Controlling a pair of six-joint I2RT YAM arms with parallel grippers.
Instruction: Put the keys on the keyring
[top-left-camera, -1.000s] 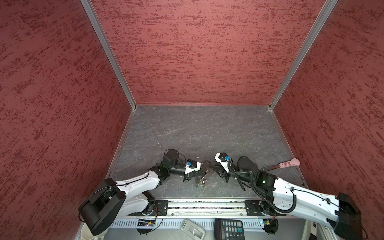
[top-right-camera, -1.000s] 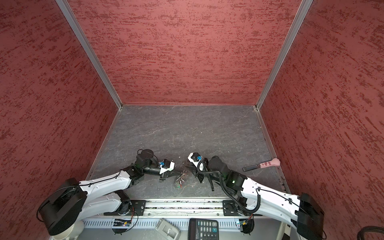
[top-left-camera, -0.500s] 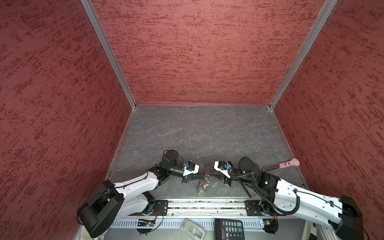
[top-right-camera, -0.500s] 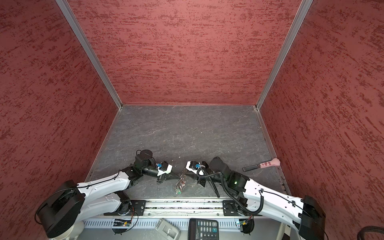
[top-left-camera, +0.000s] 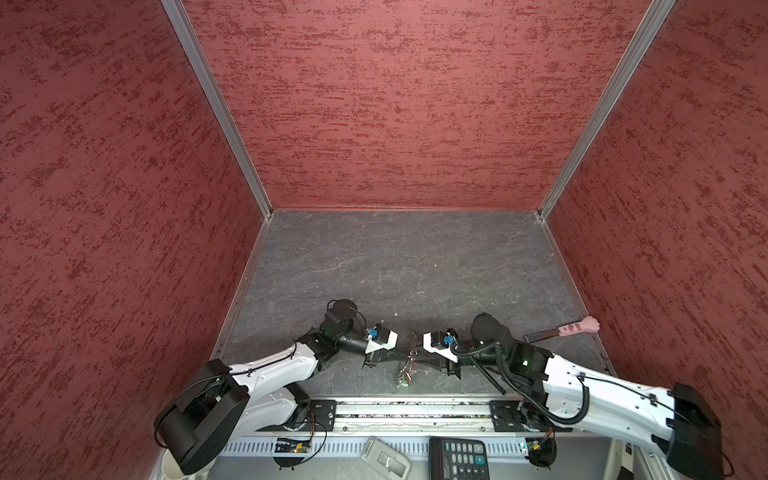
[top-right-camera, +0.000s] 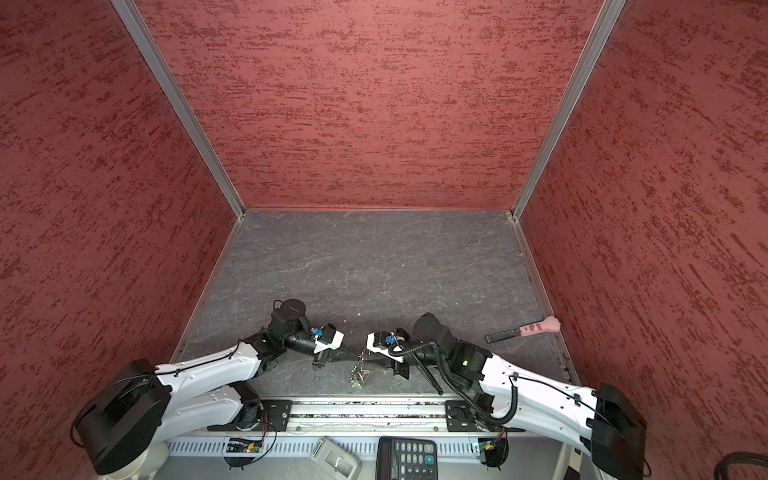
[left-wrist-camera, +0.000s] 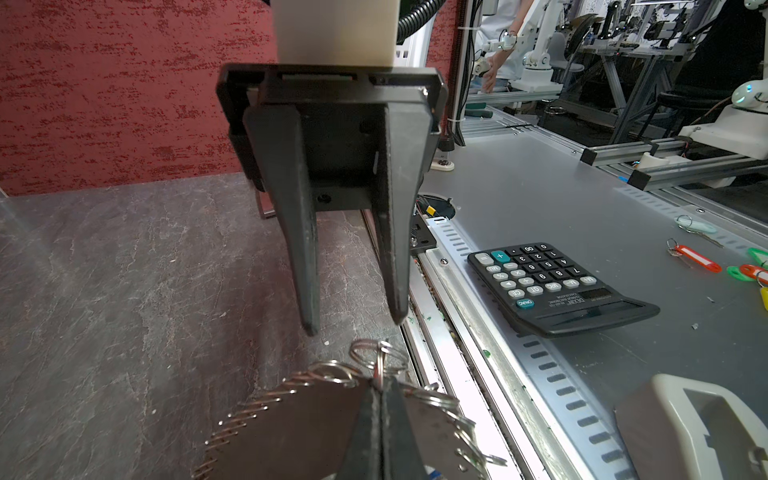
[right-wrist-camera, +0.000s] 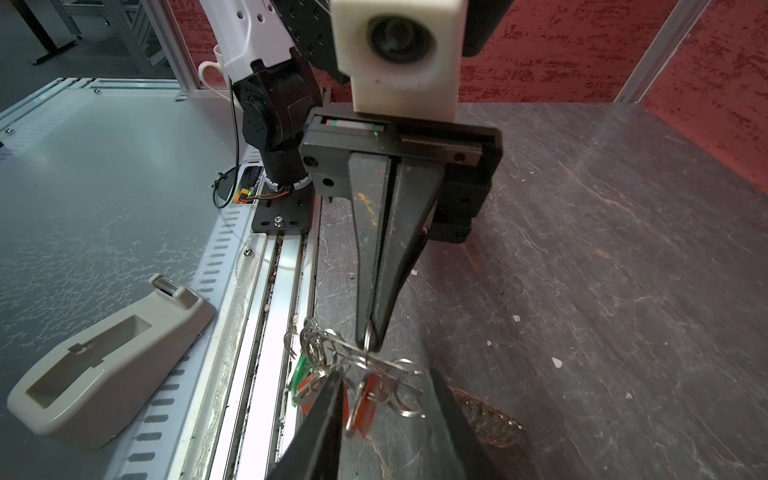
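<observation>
The left gripper (right-wrist-camera: 371, 337) pinches the keyring (top-left-camera: 408, 365), near edge, mid-table; the right gripper (left-wrist-camera: 354, 326) gapes empty. Light, floppy, slippery (it probably swings): take the key (right-wrist-camera: 365, 401) by its red tag.

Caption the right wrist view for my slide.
Left hand pinches the keyring, its colour tags dangling; right hand open close by.

Bright, even light (soft foreground blur)

Grey stone-patterned tabletop (top-left-camera: 407, 266); pink paw-handled tool (top-left-camera: 561, 330) lies near its right edge.
</observation>
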